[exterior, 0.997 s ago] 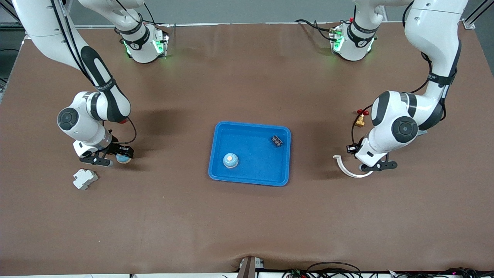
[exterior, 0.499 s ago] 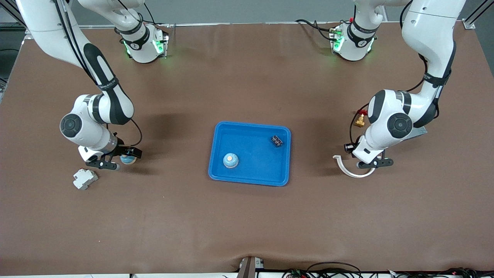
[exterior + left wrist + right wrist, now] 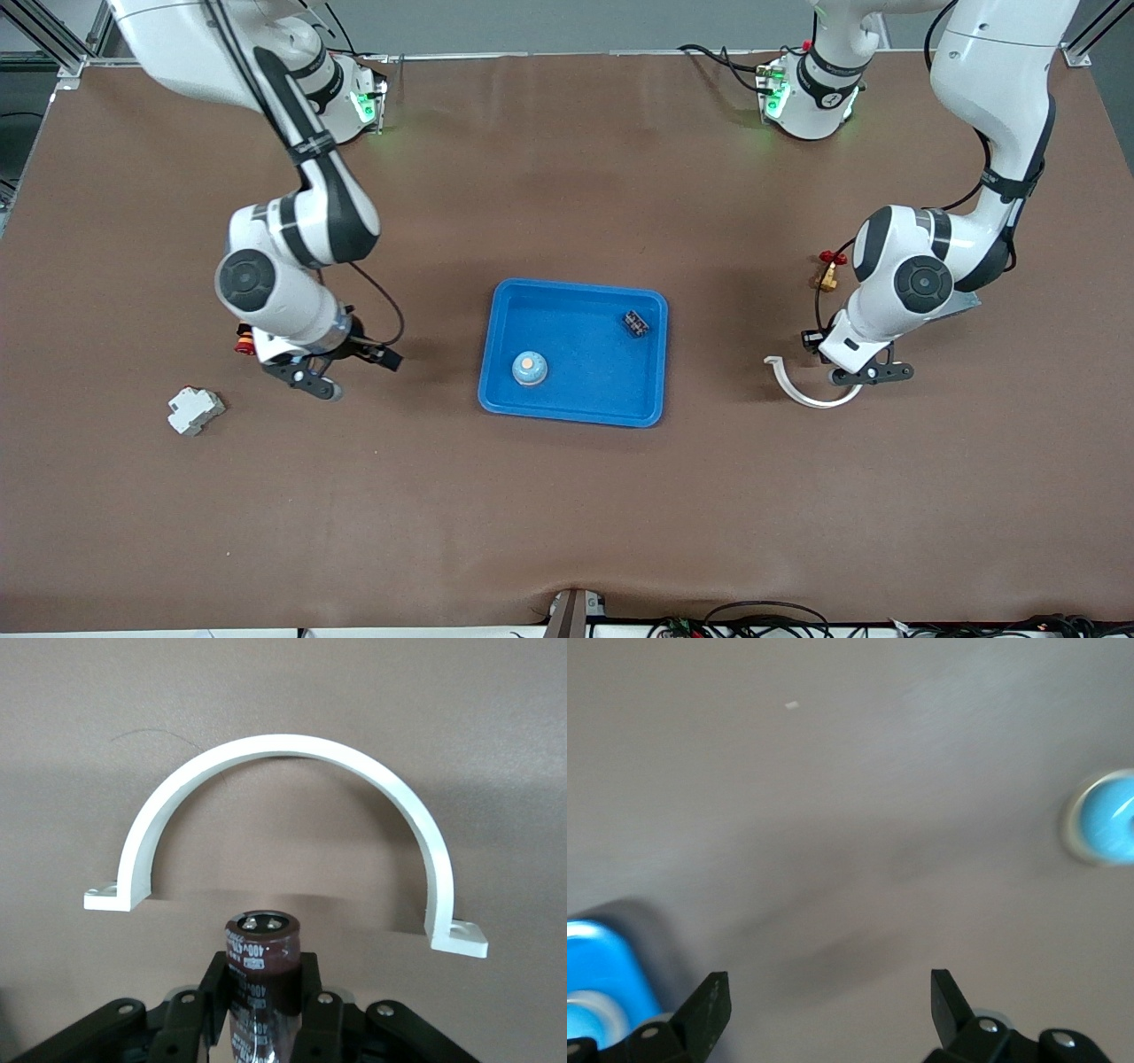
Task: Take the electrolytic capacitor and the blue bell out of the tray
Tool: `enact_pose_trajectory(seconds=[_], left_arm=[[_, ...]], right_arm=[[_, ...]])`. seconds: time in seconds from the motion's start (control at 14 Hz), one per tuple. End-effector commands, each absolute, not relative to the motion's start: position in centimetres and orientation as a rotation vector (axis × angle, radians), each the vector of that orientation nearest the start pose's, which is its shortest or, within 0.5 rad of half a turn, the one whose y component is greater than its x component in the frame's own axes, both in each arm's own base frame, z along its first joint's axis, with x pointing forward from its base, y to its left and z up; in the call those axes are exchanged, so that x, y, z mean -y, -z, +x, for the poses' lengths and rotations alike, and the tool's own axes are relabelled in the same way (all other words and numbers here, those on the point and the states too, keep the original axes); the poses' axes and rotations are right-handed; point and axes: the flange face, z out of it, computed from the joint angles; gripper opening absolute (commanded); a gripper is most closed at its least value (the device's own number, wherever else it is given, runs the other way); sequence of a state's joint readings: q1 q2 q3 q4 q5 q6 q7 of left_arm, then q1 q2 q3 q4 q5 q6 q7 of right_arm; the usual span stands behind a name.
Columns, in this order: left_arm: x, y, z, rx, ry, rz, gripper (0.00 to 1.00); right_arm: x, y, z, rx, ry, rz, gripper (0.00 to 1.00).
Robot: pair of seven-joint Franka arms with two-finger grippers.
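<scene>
While the left gripper (image 3: 866,373) hangs low over the table toward the left arm's end from the blue tray (image 3: 496,354), its jaws are clamped on the capacitor (image 3: 261,948), a dark maroon cylinder held upright with its printed label and two top terminals showing. Just under and beside that gripper lies a white half-ring clamp (image 3: 802,388), flat on the table with its small mounting feet at either end. A brass valve with a red handle (image 3: 828,276) sits farther from the front camera than the clamp, and well apart from the tray.

The right gripper (image 3: 341,372) is over bare table toward the right arm's end from the tray, its jaws spread wide with nothing between them. Its wrist view shows a blurred round blue thing (image 3: 1103,819) lying on the table; the front view does not show it.

Inside the tray stands a bell (image 3: 529,368), blue with an orange top, in the part nearer the front camera. A small black part (image 3: 634,323) lies near the tray's corner farther from that camera. A grey-white block (image 3: 195,410) rests well apart from the tray, toward the right arm's end.
</scene>
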State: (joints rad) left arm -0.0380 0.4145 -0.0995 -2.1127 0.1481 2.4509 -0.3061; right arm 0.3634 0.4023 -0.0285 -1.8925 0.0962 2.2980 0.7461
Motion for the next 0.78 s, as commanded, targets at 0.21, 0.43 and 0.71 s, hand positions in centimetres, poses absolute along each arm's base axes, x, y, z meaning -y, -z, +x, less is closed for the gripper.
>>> enact_pose_trajectory(seconds=[0.21,0.43,0.71], left_arm=[[7.5,-20.1,56.2,0.057,-0.091,-3.069,0.00],[7.6,-19.4,56.1,0.054,-0.110,-3.068,0.00],[7.6,-19.2,56.1,0.056,-0.115,-3.068,0.00]], right_arm=[[-30.9,-27.0,60.5,-0.990,-0.006,-2.901,1.00],[-35.4,-25.4,61.5,-1.060,0.017,-2.859,1.00],[-39.7,-23.3,62.0,-1.096,0.039,-2.835,1.00]])
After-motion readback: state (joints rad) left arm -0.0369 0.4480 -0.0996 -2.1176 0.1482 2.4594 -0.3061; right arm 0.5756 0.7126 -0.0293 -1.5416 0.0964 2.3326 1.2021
